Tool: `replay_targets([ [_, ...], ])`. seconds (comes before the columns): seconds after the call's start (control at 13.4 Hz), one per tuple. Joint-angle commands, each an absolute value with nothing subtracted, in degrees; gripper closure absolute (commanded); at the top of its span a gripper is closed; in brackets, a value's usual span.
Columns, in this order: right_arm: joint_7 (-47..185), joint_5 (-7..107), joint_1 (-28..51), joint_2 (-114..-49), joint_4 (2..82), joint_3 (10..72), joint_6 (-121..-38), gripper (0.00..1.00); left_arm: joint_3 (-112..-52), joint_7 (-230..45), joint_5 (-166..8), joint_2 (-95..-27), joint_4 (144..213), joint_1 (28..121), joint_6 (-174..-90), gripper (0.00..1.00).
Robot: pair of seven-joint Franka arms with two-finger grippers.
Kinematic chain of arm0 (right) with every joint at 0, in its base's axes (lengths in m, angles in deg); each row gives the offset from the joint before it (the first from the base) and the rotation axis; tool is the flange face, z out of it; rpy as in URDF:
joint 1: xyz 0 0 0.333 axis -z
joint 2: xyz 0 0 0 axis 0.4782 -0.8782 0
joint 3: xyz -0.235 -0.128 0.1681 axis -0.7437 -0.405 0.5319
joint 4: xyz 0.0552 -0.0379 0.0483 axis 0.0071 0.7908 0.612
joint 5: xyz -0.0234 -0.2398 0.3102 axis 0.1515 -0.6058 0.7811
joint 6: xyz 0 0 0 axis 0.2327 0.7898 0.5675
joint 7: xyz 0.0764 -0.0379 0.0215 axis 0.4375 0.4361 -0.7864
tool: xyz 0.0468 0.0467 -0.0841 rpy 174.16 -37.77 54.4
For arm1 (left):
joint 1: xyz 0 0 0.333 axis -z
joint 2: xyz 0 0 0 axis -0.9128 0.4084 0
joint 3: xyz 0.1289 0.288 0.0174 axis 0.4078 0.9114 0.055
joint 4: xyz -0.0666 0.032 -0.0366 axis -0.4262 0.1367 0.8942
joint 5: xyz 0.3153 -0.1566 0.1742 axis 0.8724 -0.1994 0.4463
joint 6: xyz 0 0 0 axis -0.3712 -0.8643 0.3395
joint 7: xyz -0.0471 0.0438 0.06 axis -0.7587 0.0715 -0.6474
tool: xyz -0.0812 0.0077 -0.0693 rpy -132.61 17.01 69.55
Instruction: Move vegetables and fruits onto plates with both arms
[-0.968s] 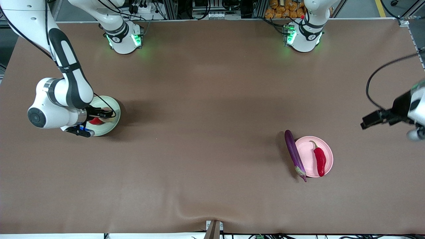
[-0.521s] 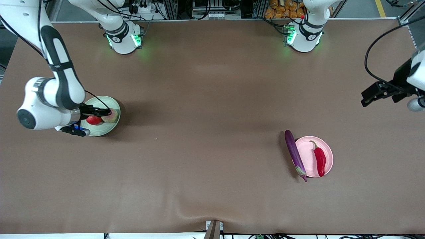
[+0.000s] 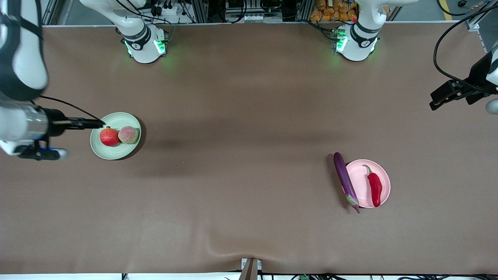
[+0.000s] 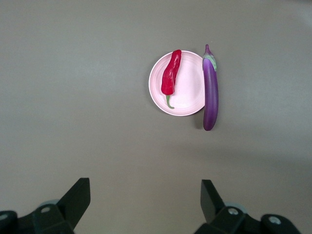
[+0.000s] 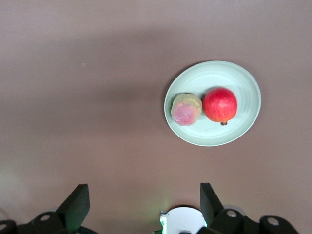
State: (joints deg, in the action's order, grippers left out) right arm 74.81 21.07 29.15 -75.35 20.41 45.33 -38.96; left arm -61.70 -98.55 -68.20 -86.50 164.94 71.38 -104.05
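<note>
The red pomegranate-like fruit point(image 3: 109, 137) and the peach-like fruit point(image 3: 128, 135) sit side by side on the pale green plate point(image 3: 116, 152). They also show in the right wrist view, the red fruit point(image 5: 220, 105) and the peach point(image 5: 186, 108) on the green plate point(image 5: 214, 72). The red chili point(image 3: 374, 186) lies on the pale pink plate point(image 3: 360, 182). The purple eggplant point(image 3: 345, 181) lies along that plate's rim on the side toward the right arm's end. My right gripper point(image 3: 92, 123) is open and empty, high beside the green plate. My left gripper point(image 3: 439, 98) is open and empty, high over the table's end.
The brown table point(image 3: 241, 155) is bare between the two plates. The arms' green-lit bases point(image 3: 146, 42) stand along the edge farthest from the front camera. In the left wrist view the chili point(image 4: 170, 75), eggplant point(image 4: 210, 87) and pink plate point(image 4: 189, 92) lie far below.
My right gripper has drawn back and up from the red fruit on the green plate, toward the table's end. My left gripper has risen and moved away from the pink plate.
</note>
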Motion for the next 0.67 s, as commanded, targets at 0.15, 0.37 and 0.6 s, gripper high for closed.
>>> replay_targets([
  [0.15, 70.0, 23.6, 28.3, -73.2, 6.1, 45.3, -27.4, 0.0, -60.7, -97.6, -71.0, -88.3, 166.4, 72.1, -104.4, 0.0],
  [0.37, 69.5, 19.8, 27.5, -64.9, 11.9, 45.4, -30.6, 0.0, -60.9, -98.6, -70.6, -88.3, 166.0, 72.8, -104.3, 0.0],
  [0.6, 62.1, 19.0, 27.6, -56.1, 27.0, 44.3, -39.2, 0.0, -61.3, -97.8, -70.3, -88.7, 166.0, 72.2, -104.0, 0.0],
])
